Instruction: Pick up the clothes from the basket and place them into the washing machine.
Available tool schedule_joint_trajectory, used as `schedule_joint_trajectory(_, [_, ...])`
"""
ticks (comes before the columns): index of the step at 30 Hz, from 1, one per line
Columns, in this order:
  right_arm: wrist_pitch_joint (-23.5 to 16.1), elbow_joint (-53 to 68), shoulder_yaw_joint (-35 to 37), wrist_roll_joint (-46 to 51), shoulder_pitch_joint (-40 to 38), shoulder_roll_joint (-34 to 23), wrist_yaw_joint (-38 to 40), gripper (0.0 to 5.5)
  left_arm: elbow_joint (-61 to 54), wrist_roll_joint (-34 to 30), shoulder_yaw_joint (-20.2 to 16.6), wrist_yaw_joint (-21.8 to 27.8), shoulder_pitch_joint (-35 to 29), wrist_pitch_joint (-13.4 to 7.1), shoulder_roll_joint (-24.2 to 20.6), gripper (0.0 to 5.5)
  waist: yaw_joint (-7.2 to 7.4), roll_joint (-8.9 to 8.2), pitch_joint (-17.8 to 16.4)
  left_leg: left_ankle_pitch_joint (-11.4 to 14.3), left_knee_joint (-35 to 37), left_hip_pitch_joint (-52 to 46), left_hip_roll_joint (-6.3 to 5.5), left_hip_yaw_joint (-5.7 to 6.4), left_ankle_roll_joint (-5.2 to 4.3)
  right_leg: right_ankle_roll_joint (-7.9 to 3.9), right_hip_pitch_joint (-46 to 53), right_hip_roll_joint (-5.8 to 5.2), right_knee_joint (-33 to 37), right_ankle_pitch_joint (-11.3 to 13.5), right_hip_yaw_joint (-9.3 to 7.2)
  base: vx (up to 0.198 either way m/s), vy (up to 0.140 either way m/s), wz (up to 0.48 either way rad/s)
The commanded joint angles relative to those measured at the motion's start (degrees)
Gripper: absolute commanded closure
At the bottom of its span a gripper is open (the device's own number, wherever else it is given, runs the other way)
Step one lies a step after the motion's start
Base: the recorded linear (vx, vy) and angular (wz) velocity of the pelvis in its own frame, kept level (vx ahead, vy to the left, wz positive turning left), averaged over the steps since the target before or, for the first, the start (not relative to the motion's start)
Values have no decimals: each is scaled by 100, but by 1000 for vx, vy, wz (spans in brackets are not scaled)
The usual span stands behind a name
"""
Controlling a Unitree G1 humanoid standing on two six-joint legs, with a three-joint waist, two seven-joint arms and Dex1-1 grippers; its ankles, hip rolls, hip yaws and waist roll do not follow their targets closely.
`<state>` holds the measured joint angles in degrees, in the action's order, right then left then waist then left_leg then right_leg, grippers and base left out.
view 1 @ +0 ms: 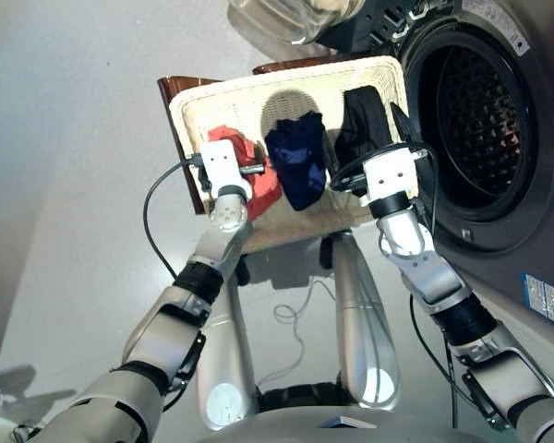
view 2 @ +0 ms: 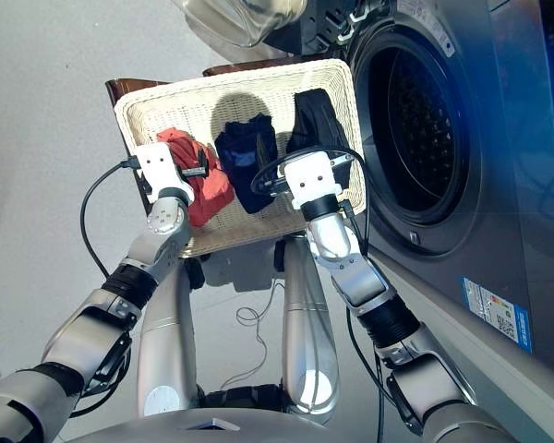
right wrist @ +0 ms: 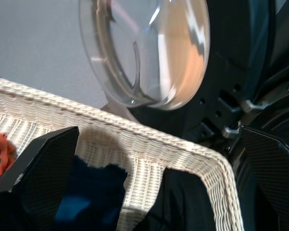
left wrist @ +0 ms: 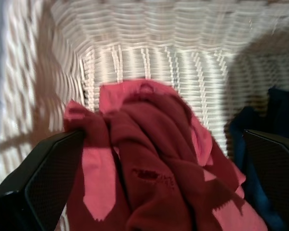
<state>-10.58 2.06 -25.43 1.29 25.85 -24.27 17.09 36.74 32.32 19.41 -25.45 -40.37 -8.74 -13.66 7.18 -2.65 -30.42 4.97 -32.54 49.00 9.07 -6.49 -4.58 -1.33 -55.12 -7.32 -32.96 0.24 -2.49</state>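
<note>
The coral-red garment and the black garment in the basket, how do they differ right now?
The coral-red garment lies at the basket's end far from the washing machine; the black garment lies at the near end. The left gripper straddles the red one with open fingers; the right gripper, open, hovers above the black. Both are crumpled.

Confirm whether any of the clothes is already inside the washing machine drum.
No: the coral-red garment, navy garment and black garment all lie in the basket; the drum shows only bare metal.
</note>
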Motion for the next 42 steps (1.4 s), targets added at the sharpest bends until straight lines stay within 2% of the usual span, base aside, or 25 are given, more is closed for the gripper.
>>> schedule_joint_trajectory(1, [-323, 786, 23, -176, -6, 56, 117, 0, 168, 283, 50, -28, -288, -151, -73, 0, 27, -99, 62, 411, -482, 200, 196, 484, -201, -623, -14, -290, -657, -743, 322, 0, 0, 0])
schedule_joint_trajectory(9, [-380, 920, -59, -14, 1, 7, 189, 0, 541, 362, 141, -42, -452, -49, -31, 0, 24, -183, 62, 438, -715, 626, 205, 573, -209, -585, -367, -266, -775, -734, 335, 0, 0, 0])
schedule_joint_trajectory(16, [-401, 1094, -79, 66, -22, -63, 262, 0, 938, 509, 139, 16, -645, -2, -92, 0, 63, -248, 62, 433, -830, 911, 228, 576, -217, -578, -645, -237, -811, -688, 367, 0, 0, 0])
schedule_joint_trajectory(26, [-398, 1073, -94, 94, 138, -134, 414, 0, 1435, 660, 276, 105, -785, 75, 85, 0, 102, -263, 62, 421, -897, 1079, 275, 562, -224, -593, -852, -213, -845, -661, 424, 0, 0, 0])
schedule_joint_trajectory(27, [-398, 1073, -95, 93, 138, -134, 415, 0, 1437, 660, 275, 105, -785, 74, 86, 54, 102, -262, 62, 421, -897, 1079, 275, 562, -224, -593, -851, -213, -845, -661, 423, 0, 0, 0])
schedule_joint_trajectory(28, [-402, 1061, -88, 89, 160, -133, 434, 0, 1441, 643, 302, 106, -750, 82, 133, 550, 102, -252, 62, 413, -892, 1064, 267, 571, -225, -590, -845, -215, -857, -664, 415, 0, 0, 0])
schedule_joint_trajectory(39, [-410, 977, -38, 384, 165, -199, 363, 0, 1360, 693, 385, 166, -704, 73, 163, 550, 75, -240, 62, 320, -713, 898, 275, 546, -254, -594, -690, -196, -698, -592, 415, 0, 0, 0])
schedule_joint_trajectory(42, [-390, 898, -37, 403, 178, -249, 265, 0, 1064, 624, 406, 196, -684, 10, 68, 550, 61, -231, 62, 276, -588, 783, 246, 517, -262, -604, -583, -221, -609, -548, 403, 0, 0, 0])
